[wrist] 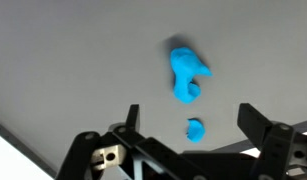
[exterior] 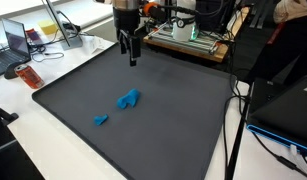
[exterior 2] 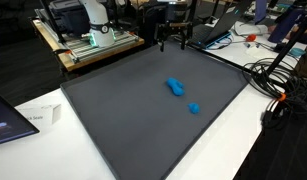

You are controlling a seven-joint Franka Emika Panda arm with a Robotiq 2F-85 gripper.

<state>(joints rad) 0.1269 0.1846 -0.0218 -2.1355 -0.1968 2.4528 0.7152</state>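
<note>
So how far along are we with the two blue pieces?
Nothing looks done: the larger blue piece and the small blue piece lie apart on the dark mat, untouched. In hand: nothing; the gripper hangs open above the mat, over both. Left: the approach and any grasp.

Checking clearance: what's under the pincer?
The blue pieces are under the open pincer; big blue piece and small blue piece lie apart. Wrist view: pincer frame covers some mat.

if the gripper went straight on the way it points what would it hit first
Probably one of the blue pieces; the gripper points down, above them. Depth is unclear.
</note>
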